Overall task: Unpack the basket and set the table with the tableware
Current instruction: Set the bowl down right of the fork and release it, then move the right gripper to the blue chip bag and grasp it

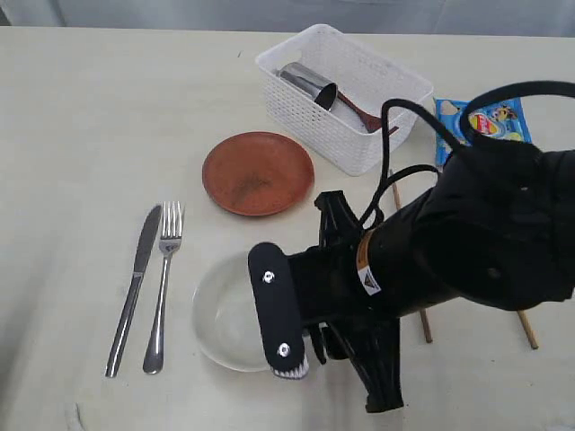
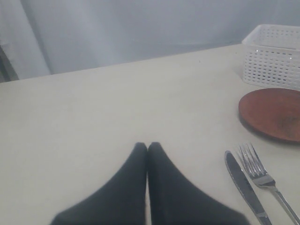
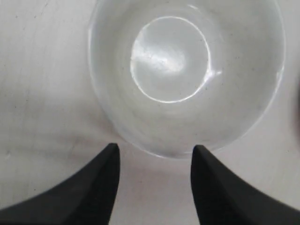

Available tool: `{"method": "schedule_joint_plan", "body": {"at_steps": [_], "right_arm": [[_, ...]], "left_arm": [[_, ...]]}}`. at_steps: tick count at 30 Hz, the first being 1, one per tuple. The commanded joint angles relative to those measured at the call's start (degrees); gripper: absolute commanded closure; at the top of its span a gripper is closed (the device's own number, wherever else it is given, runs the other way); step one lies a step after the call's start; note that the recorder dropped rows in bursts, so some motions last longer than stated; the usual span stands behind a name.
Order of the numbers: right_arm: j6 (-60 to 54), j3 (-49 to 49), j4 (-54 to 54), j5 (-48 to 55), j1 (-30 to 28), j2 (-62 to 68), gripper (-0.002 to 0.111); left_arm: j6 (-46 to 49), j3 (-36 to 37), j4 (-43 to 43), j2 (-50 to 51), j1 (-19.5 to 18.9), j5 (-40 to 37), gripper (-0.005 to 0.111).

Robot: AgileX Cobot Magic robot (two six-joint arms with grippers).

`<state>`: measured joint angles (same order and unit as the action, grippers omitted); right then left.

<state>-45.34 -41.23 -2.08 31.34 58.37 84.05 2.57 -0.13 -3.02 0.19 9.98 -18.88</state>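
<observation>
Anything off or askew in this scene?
Nothing spilled or broken. The steel cup lies on its side in the white perforated plastic basket, and the two wooden chopsticks lie apart rather than paired, partly hidden by the right arm.

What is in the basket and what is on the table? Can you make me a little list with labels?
In the basket: cup, spoon
On the table: plate, knife, fork, bowl, chopsticks
Knife and fork: side by side
Bowl: upright, empty
Chopsticks: partly hidden by the arm
Beside the basket: blue chip bag
Right gripper: open, at the bowl's edge, not gripping it
Left gripper: shut, holding nothing
</observation>
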Motion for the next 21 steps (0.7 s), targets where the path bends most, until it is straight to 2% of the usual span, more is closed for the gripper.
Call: {"method": "schedule_joint_plan", "body": {"at_steps": [1, 3, 6, 9, 11, 14, 16, 19, 21], "right_arm": [[15.2, -4.1, -6.5, 5.9, -0.6, 0.0, 0.062], [27.3, -7.0, -14.0, 10.1, -2.5, 0.0, 0.062], [45.3, -10.5, -24.7, 14.9, -8.9, 0.0, 0.062], [60.4, -12.8, -29.6, 18.1, -19.5, 0.0, 0.062], [64.5, -14.0, -28.4, 18.4, -27.9, 0.0, 0.062], [65.5, -16.0, -22.8, 14.1, -41.8, 0.3, 0.062], [62.7, -18.0, -14.7, 11.3, -51.7, 1.8, 0.062], [52.4, -21.0, 3.0, 10.3, -64.6, 6.4, 0.062], [42.5, -23.1, 15.0, 12.7, -70.6, 10.5, 0.062]], "left_arm": [[0.0, 0.1, 0.1, -0.2, -0.1, 0.4, 0.107], [0.0, 0.1, 0.1, -0.2, -0.1, 0.4, 0.107], [0.0, 0.1, 0.1, -0.2, -0.1, 0.4, 0.107], [0.0, 0.1, 0.1, -0.2, -0.1, 0.4, 0.107], [0.0, 0.1, 0.1, -0.2, -0.1, 0.4, 0.107], [0.0, 0.1, 0.1, -0.2, -0.1, 0.4, 0.107], [0.0, 0.1, 0.1, -0.2, -0.1, 0.4, 0.107], [0.0, 0.1, 0.1, -0.2, -0.1, 0.4, 0.107], [0.0, 0.1, 0.1, -0.2, -0.1, 0.4, 0.107]]}}
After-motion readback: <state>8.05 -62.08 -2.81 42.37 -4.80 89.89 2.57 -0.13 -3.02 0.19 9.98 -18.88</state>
